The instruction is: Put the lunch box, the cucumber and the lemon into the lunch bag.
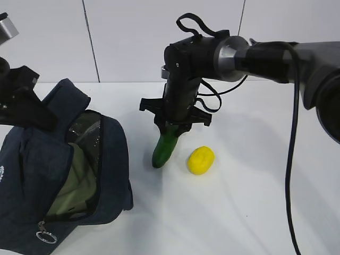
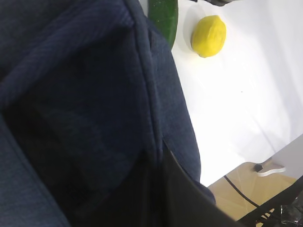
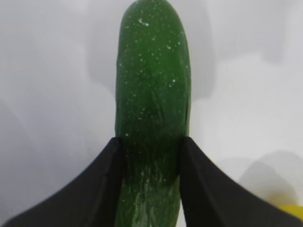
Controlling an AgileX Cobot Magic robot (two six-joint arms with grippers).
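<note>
Right gripper (image 1: 171, 129) clamped on the cucumber (image 1: 164, 149), tilted, low end touching the white counter (image 1: 239, 202). Lemon (image 1: 201, 160) just beside, at 3 o'clock of the cucumber. Lunch bag (image 1: 114, 175) at 9 o'clock, mouth open, pale green lunch box (image 1: 74, 183) inside. Left gripper (image 1: 21, 106) at the bag's upper edge, closed, apparently pinching the fabric.

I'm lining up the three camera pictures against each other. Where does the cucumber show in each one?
Exterior view: the cucumber is at centre, tilted, its upper end in the right pincer.
Left wrist view: only a strip of it at the top edge, past the lunch bag.
Right wrist view: it fills the centre, between the dark fingers.
Shared landmark: the lemon, beside the cucumber.
</note>
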